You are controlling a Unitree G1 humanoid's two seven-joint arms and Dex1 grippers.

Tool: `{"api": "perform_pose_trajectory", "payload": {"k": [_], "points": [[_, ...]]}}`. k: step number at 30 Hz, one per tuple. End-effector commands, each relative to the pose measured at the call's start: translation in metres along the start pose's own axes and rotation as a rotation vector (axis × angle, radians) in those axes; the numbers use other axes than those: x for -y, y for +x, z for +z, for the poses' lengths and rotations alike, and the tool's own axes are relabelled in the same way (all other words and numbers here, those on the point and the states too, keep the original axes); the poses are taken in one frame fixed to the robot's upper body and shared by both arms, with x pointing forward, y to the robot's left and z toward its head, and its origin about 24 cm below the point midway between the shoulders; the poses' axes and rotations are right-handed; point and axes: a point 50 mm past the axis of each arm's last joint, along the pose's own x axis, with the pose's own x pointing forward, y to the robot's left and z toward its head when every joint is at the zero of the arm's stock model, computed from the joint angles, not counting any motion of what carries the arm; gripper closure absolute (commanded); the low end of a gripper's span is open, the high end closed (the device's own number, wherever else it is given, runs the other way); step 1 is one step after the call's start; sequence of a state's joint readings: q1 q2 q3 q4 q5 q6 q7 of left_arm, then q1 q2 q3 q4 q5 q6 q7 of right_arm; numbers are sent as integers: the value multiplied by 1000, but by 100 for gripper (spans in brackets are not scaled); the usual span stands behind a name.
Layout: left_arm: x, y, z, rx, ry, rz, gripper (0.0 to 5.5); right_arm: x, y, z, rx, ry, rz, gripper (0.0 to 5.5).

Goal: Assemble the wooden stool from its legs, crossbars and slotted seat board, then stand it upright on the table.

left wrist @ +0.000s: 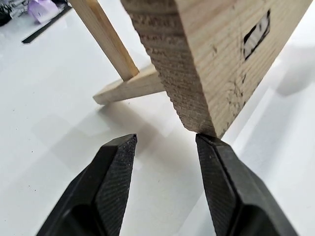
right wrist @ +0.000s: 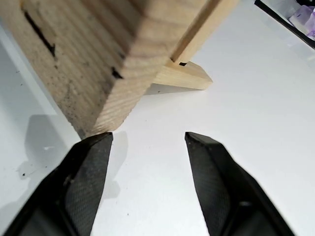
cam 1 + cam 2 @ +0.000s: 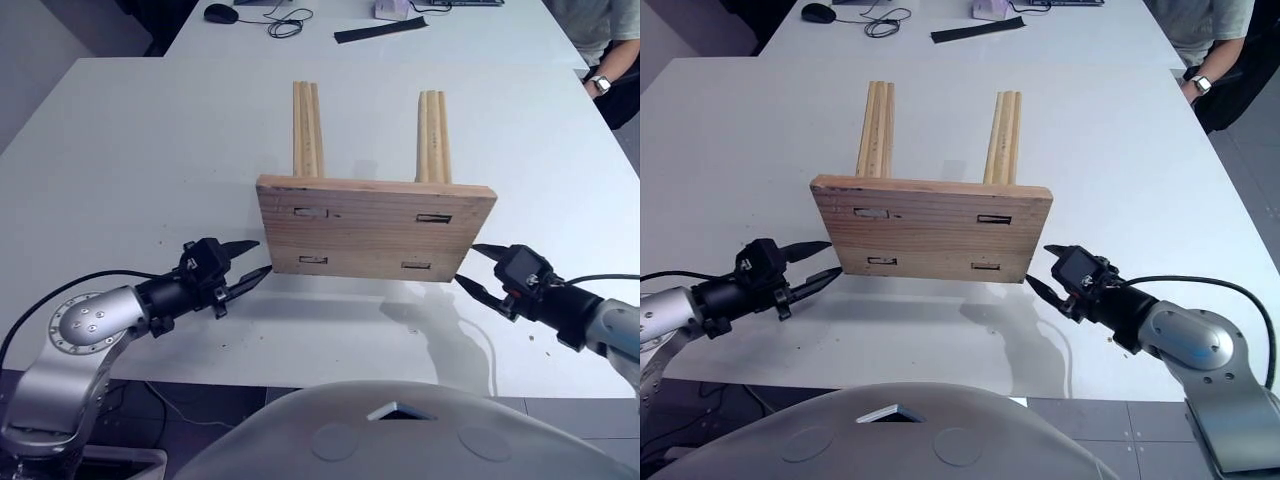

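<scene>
Pale wooden stool (image 3: 375,228), on its side

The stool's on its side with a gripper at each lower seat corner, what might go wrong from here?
The open left gripper and open right gripper reach only the bottom corners of the slotted wooden seat board; so small a grip may slip while tipping it.
The board is tilted, its lower edge off the table, with the pale wooden legs behind; uneven pushes could slide it across the white table.
</scene>
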State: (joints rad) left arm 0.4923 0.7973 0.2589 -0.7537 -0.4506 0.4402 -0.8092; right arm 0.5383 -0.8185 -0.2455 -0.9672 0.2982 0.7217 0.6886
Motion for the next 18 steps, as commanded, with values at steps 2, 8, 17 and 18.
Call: {"api": "perform_pose_trajectory", "payload": {"k": [2, 8, 17, 18], "points": [[21, -2, 37, 140, 29, -184, 325, -10, -14, 40, 248, -53, 191, 279], [18, -11, 55, 189, 10, -182, 325, 0, -36, 70, 337, -72, 248, 279], [10, -25, 97, 315, -10, -228, 325, 5, -53, 97, 383, -83, 253, 279], [8, -25, 101, 329, -10, -236, 325, 5, -54, 98, 384, -81, 247, 279]]}}
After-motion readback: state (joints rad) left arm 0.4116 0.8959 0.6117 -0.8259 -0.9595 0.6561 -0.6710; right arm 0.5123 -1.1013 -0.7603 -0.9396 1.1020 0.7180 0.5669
